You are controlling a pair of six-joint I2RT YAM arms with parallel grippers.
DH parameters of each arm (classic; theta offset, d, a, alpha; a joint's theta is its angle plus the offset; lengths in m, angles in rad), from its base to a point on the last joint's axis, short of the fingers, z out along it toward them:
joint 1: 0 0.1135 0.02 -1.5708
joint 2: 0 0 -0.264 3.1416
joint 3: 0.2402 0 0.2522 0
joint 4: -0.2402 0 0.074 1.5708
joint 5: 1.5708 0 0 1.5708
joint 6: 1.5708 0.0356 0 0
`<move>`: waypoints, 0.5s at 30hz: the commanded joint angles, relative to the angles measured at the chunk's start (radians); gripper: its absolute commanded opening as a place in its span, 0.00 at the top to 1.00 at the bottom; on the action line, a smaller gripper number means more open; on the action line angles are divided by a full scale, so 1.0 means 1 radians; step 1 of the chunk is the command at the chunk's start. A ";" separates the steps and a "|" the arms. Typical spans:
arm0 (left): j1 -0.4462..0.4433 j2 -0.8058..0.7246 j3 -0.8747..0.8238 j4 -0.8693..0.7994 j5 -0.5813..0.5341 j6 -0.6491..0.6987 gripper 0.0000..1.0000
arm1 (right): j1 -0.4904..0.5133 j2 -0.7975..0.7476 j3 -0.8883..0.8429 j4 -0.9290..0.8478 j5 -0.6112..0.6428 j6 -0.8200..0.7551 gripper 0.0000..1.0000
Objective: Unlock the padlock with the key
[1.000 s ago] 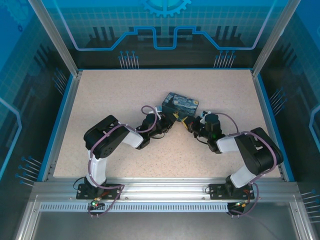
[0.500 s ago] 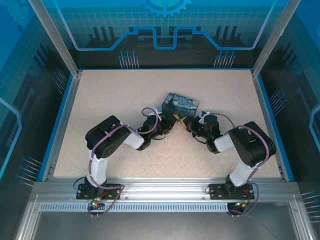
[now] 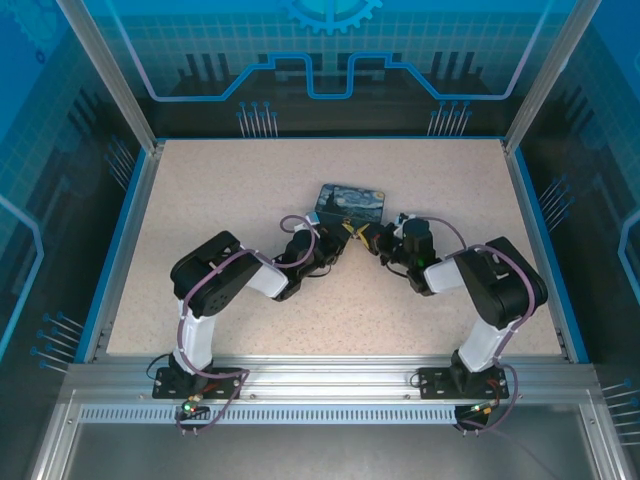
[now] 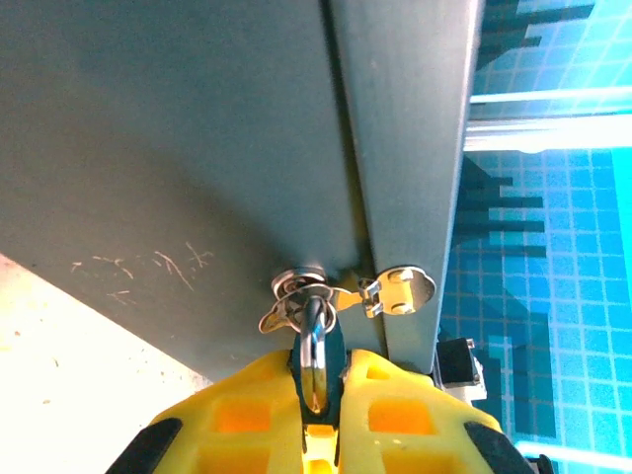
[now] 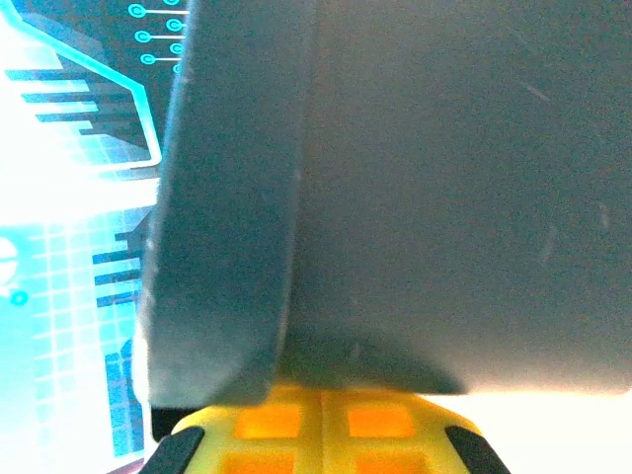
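Observation:
The dark-blue printed box lies mid-table with both grippers at its near side. In the left wrist view its grey wall carries the tiny silvery padlock beside a small metal hasp. My left gripper is shut on the padlock, a small dark body whose shiny metal shackle meets the hasp, where a grey winged part sticks out. My right gripper is shut with nothing between its fingers, its tips pressed against the box's wall. From above, the left gripper and the right gripper nearly meet.
The speckled beige tabletop is bounded by a blue rim and glass walls with aluminium posts. Both arms reach inward from the near rail, with their elbows out to either side.
The box has slid a little left and turned squarer to the camera. The right gripper has moved up and left against it. The left gripper stays at the lock.

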 commanded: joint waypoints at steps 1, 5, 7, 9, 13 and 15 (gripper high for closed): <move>-0.064 0.014 -0.009 0.075 0.116 -0.012 1.00 | 0.024 -0.007 0.056 0.014 -0.054 -0.007 1.00; -0.063 0.015 -0.012 0.065 0.108 0.009 1.00 | 0.014 -0.014 0.059 -0.010 -0.082 -0.005 1.00; -0.063 0.016 -0.008 0.061 0.112 0.044 1.00 | 0.009 -0.015 0.065 -0.010 -0.100 0.022 1.00; -0.061 0.011 -0.006 0.051 0.117 0.113 1.00 | 0.008 -0.017 0.081 -0.037 -0.121 0.055 1.00; -0.050 0.007 -0.022 0.095 0.161 0.295 1.00 | -0.004 -0.025 0.110 -0.077 -0.167 0.140 1.00; -0.037 0.008 -0.032 0.119 0.192 0.368 1.00 | -0.015 -0.024 0.125 -0.110 -0.194 0.185 1.00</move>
